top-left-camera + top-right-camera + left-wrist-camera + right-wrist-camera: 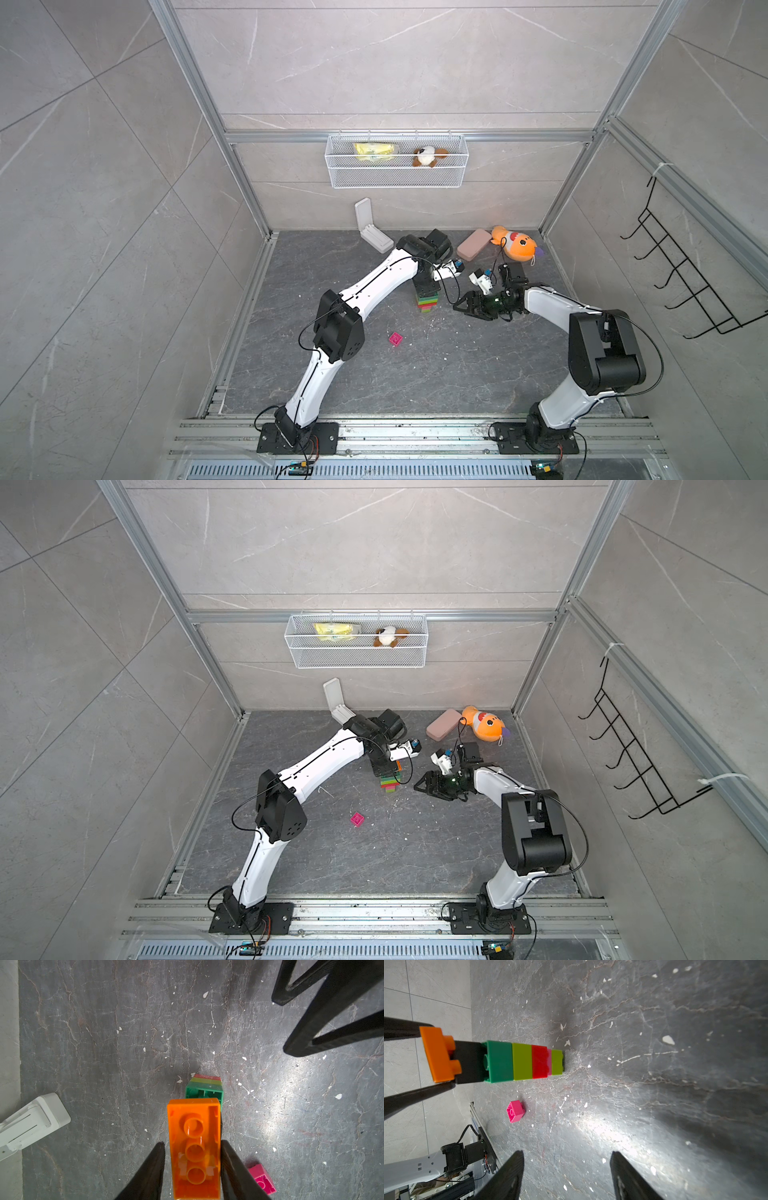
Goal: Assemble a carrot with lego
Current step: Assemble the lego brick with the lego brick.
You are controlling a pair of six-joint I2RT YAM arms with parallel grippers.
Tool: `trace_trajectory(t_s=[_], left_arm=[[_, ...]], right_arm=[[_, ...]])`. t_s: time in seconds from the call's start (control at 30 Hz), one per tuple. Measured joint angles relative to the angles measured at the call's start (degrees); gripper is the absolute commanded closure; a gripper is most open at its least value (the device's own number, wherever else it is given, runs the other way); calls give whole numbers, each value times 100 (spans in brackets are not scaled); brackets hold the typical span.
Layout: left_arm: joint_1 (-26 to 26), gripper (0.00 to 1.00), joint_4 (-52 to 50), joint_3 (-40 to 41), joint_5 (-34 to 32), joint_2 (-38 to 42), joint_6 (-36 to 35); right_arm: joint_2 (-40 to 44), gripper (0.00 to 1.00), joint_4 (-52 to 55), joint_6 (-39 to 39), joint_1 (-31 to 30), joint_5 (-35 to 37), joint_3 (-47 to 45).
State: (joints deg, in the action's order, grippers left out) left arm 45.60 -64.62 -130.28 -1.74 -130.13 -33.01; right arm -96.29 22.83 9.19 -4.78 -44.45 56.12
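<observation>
The carrot [428, 303] [390, 783] stands upright on the dark floor as a stack of lego: lime, pink, red, lime, dark green and black bricks [521, 1060]. An orange brick [195, 1147] [436, 1053] sits on top, hollow side up, its studs showing above the black brick. My left gripper [193, 1142] [426, 286] points straight down over the stack. Its fingers straddle the orange brick, with a thin gap on one side. My right gripper [566, 1153] [463, 307] hovers open and empty just right of the stack. A loose pink brick [395, 338] [515, 1110] lies nearer the front.
A white hinged case [372, 232] stands at the back wall. A pink oblong case [473, 244] and an orange plush fish [515, 243] lie at the back right. A wire basket [397, 178] hangs on the back wall, and a black hook rack [685, 270] on the right wall.
</observation>
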Motion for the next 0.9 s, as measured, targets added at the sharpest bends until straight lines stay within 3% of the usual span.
trace_trajectory(t_s=[0.47, 0.9], left_arm=[[-15, 41, 44, 13, 39, 0, 20], [-98, 39, 63, 13, 125, 2, 153]], right_arm=[[0, 31, 0, 0, 0, -39, 0], [-15, 32, -44, 2, 0, -42, 0]])
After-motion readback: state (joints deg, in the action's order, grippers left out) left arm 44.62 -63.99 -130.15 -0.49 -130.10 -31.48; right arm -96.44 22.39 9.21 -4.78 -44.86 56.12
